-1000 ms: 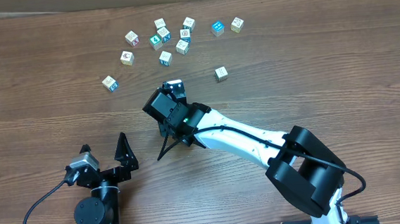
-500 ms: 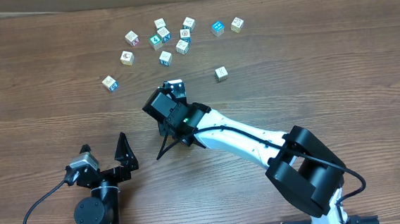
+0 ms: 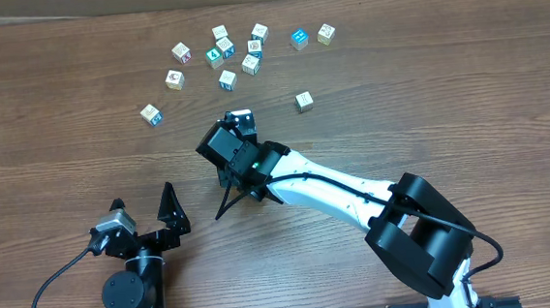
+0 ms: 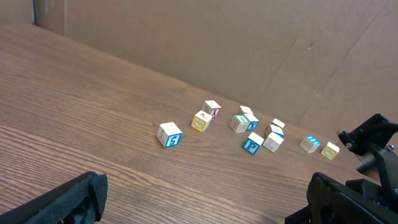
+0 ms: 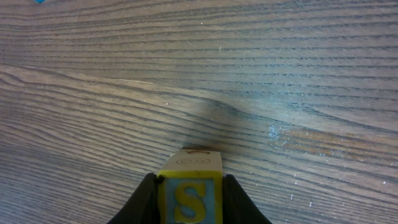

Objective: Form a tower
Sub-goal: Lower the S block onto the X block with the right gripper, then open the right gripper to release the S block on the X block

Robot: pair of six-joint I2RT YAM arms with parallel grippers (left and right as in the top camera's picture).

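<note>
My right gripper point(image 3: 238, 124) is shut on a pale wooden cube point(image 5: 189, 191) whose near face shows a yellow S on blue. Both black fingers point(image 5: 144, 200) press its sides. From overhead, the held cube point(image 3: 240, 118) sits mid-table, just below the loose cubes. My left gripper point(image 3: 145, 204) rests near the front left edge, open, with only bare wood between its fingers point(image 4: 68, 199). No tower is in view; every cube I see lies singly.
Several loose cubes point(image 3: 224, 53) are scattered at the back of the wooden table point(image 3: 446, 103). One lone cube point(image 3: 303, 100) lies right of the right gripper and another point(image 3: 151, 114) to its left. A cardboard wall point(image 4: 186, 37) stands behind the cubes.
</note>
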